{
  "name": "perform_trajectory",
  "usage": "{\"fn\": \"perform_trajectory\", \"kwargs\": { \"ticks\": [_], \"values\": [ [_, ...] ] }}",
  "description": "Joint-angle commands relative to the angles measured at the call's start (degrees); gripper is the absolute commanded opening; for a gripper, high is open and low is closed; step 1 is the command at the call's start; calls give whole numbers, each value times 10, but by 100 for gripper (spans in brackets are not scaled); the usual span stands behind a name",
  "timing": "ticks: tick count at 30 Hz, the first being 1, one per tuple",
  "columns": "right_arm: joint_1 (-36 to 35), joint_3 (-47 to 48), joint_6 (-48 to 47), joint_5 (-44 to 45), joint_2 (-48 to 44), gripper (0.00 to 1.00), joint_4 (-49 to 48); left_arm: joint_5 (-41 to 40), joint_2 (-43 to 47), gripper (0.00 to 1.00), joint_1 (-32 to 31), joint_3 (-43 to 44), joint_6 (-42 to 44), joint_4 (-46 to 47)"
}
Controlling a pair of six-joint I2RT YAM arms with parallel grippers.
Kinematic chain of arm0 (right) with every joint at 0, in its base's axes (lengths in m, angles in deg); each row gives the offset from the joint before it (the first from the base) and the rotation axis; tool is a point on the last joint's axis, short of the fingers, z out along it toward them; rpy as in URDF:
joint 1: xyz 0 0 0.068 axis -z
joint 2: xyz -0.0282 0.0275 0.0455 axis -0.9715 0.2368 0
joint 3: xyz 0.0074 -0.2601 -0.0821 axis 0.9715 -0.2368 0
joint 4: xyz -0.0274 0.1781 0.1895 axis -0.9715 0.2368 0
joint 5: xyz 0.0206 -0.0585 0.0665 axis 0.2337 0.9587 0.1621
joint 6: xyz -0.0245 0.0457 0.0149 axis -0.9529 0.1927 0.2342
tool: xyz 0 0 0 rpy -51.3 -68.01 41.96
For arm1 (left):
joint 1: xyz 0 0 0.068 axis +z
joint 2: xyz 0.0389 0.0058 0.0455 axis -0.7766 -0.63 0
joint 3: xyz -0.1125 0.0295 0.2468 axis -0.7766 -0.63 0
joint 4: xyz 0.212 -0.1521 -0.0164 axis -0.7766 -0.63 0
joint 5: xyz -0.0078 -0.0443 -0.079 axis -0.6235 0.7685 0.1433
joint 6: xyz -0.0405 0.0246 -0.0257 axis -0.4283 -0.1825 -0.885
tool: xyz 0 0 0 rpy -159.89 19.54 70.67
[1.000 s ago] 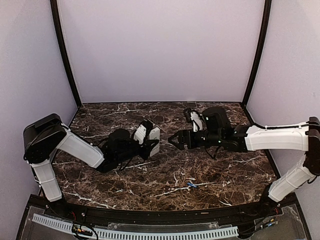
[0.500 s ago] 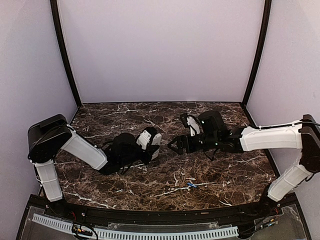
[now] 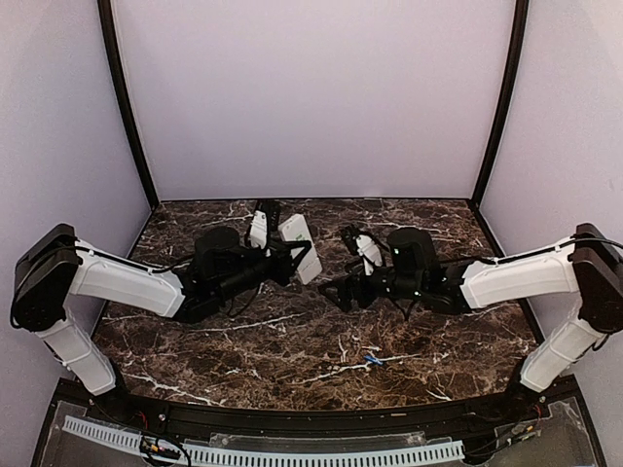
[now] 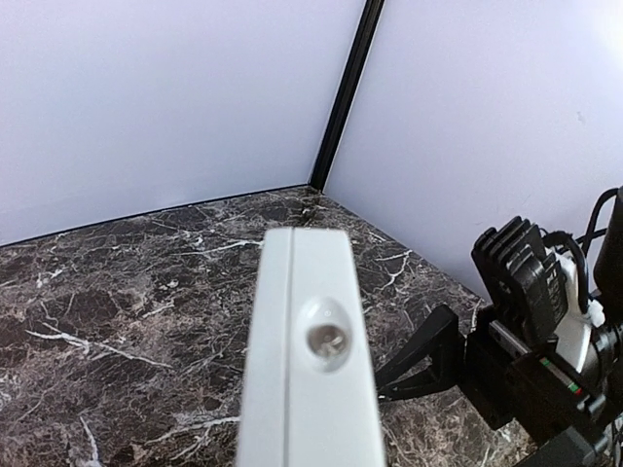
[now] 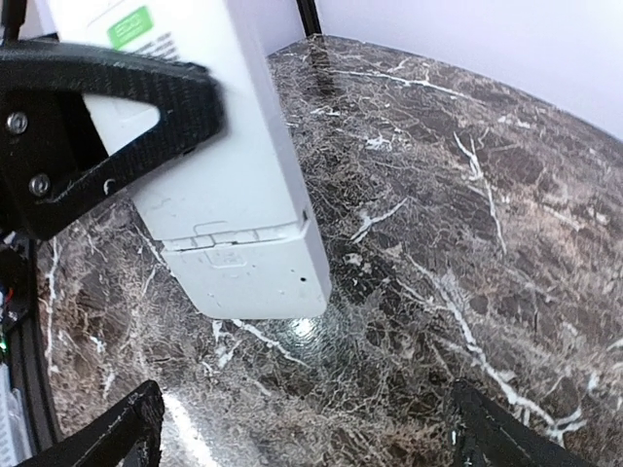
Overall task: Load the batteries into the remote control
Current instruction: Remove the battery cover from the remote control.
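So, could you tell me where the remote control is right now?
The remote control is just left of centre in the top view, clamped in the left gripper, with the open right gripper close on its right.

White links (image 3: 526, 275); black joints (image 3: 596, 282), black right gripper (image 3: 334, 287)

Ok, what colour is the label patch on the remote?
The label patch is green, on the white remote control; clearest in the right wrist view.
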Motion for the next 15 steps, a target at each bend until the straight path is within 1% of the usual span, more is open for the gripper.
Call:
{"fn": "perform_trajectory", "kwargs": {
  "ticks": [1,4,10,13,15],
  "values": [
    [-39,-12,-90,57,14,99,-92,-1,31,0,-1,15,-74,-36],
    [-53,-7,-116,105,28,99,-130,3,42,0,-1,23,-95,-51],
    [-56,32,-123,122,65,99,-130,5,51,0,-1,34,-94,-67],
    [-55,50,-123,149,79,98,-118,7,53,0,-1,34,-94,-67],
    [-55,58,-123,158,84,97,-116,8,53,0,-1,34,-95,-67]
  ]
}}
